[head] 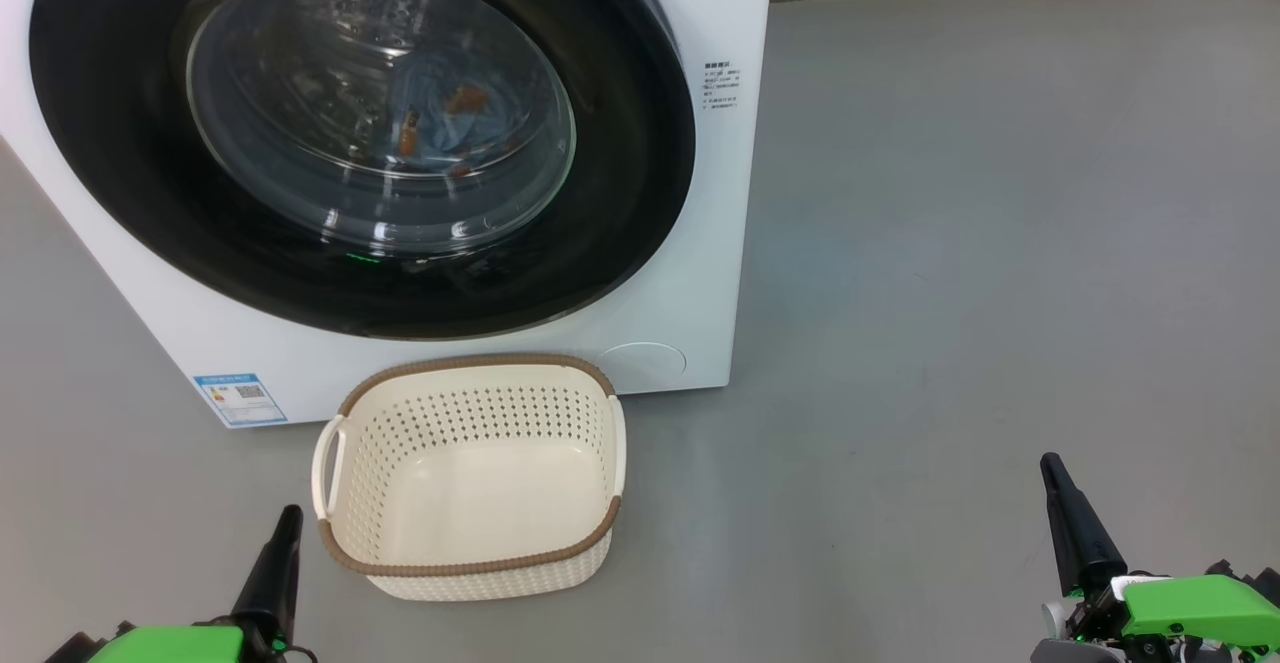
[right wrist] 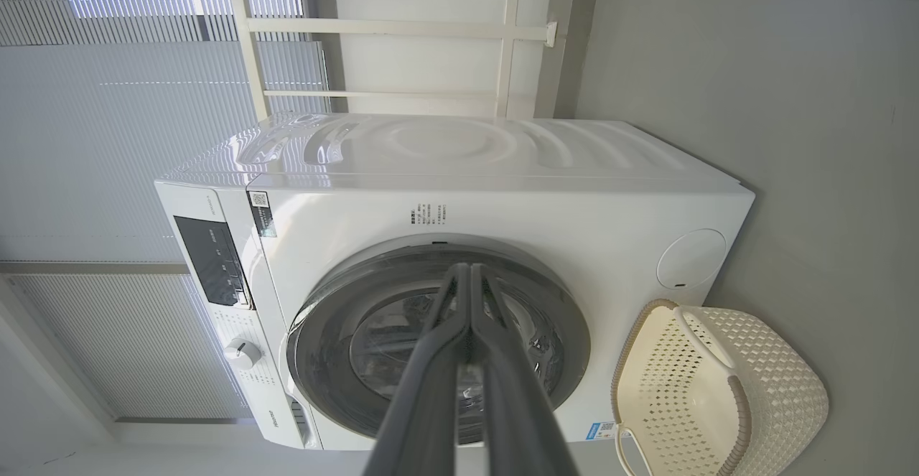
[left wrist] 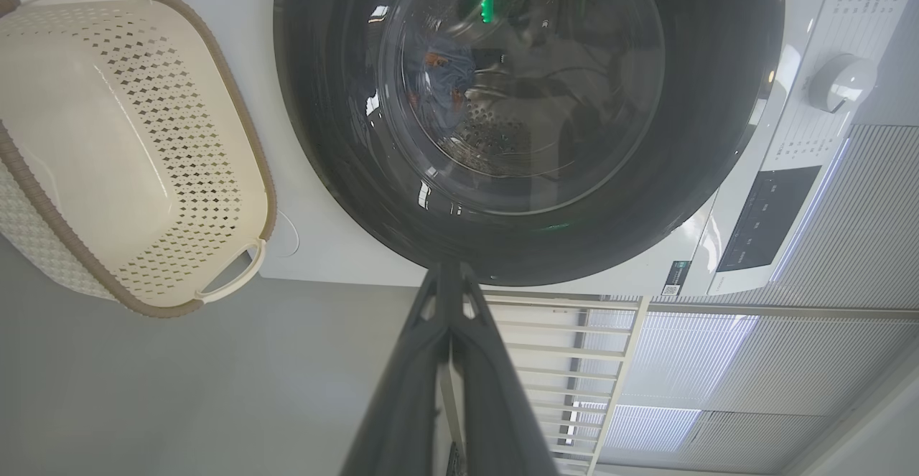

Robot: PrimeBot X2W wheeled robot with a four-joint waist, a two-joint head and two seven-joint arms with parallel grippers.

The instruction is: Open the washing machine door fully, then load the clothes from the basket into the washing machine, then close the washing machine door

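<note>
1. The left gripper (head: pixel 290 518) sits low at the near left over the floor (head: pixel 950 243), its fingers pressed together with nothing between them. The right gripper (head: pixel 1050 468) is at the near right, also closed up tight and empty-handed.
2. The washing machine door (head: pixel 635 173) looks seated flush in the front of the washing machine (head: pixel 700 283). It is a wide glossy black ring around a bulging clear glass bowl, and the whole thing is rigid, slick and probably weighty on its hinge.
3. I'd call that smooth face no place for a grip. The right wrist view hints at a small notch on the rim beside the printed label, and that would be the pull point, though it's too small to be sure.
4. The clothes (head: pixel 450 133) lie behind the glass in the bottom of the steel drum, light blue fabric with orange-brown figures. They are soft, limp and light, so they would bunch and drape in a pinch.
5. The basket (head: pixel 470 413) stands upright on the floor just beside the machine's front lower edge, under the door. I can't tell whether it touches the machine.
6. It's cream perforated plastic with rounded corners, a brown woven-look rim and loop handles at the sides. It's stiff but light, likely to skate on this smooth grey floor, so a handle is the best hold.
7. With the basket bare inside, the load in the drum and the door apparently shut, the job reads as finished.
8. A blue label sticker (head: pixel 240 398) marks the machine's lower left corner.
</note>
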